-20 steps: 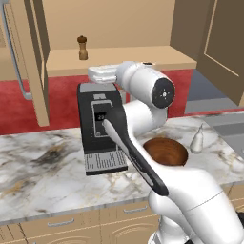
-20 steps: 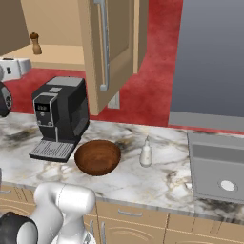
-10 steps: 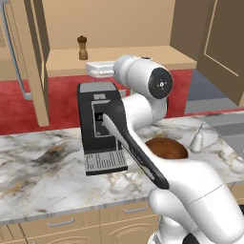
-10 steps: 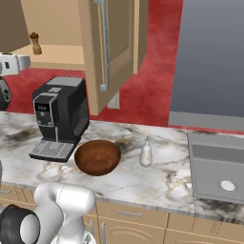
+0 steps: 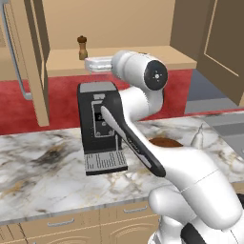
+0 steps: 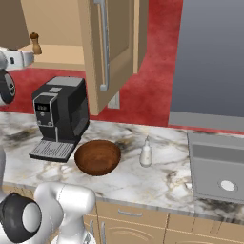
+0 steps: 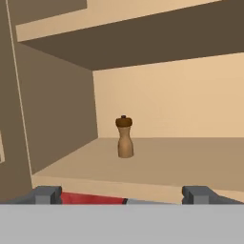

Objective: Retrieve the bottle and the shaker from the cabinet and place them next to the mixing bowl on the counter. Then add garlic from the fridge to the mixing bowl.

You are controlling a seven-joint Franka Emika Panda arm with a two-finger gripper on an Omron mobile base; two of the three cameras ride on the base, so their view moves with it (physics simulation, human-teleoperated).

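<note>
Brown wood marks out the shaker (image 7: 124, 137), which stands upright and alone on the tan shelf of the cabinet (image 5: 143, 57), toward the left side and set back from the front lip; in the left base view it shows as a small dark mill (image 5: 82, 47) just beyond the robot's raised hand. The gripper (image 7: 122, 195) is lifted to shelf height and aimed straight into the cabinet, its two dark fingertips spread wide with nothing between them, the shaker centred in the gap but well short of them, so this looks like the approach to a grasp rather than the grasp itself. The wide spread makes sense: the shaker's rounded body needs clearance on both sides before the jaws close. The cabinet door (image 6: 107, 47) hangs open with its long grey bar handle turned outward, which leaves the shelf reachable. Down on the marble tabletop (image 6: 143, 176) the bottle (image 6: 146, 152) already stands upright just beside the mixing bowl (image 6: 97, 157), apart from it, so that part of the job appears done. A black coffee machine (image 6: 62, 116) sits to the bowl's other side, directly below the reach, and a grey sink (image 6: 219, 167) lies further along.
</note>
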